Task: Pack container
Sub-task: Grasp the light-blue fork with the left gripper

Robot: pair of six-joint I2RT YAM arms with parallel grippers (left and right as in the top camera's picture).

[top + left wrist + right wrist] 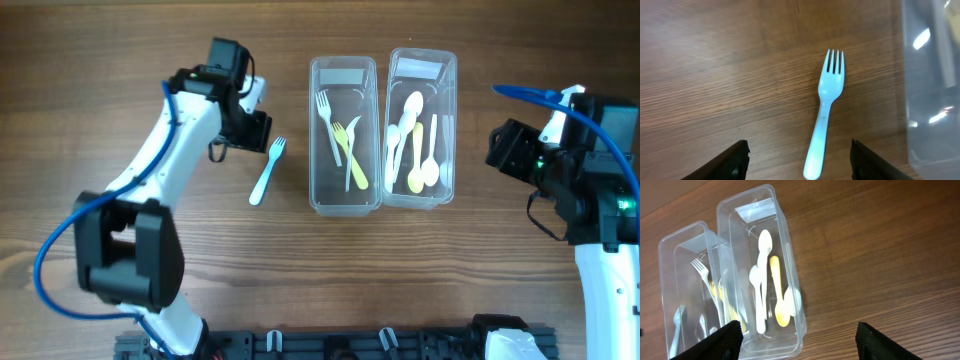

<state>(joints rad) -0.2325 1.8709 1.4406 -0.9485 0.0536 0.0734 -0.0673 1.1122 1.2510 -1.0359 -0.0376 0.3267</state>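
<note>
Lettering is too blurred to read on the pale patch at the far end of each clear tub.

From overhead you see the two tubs side by side at mid-surface. The fork container on the left holds white and yellow forks. The spoon container on the right holds white and yellow spoons. Your task piece, the blue fork, lies on the surface just left of the fork container, tines toward the far side, clear of its wall. The left gripper hangs near the fork's far left; the right gripper sits well right of the tubs.

In the left wrist view, the left gripper is spread wide. Its fingers stand either side of the blue fork without touching it, and it holds nothing.

In the right wrist view, the right gripper is likewise parted wide and empty to the right of both tubs, with the spoon container to the right of the fork container.
</note>
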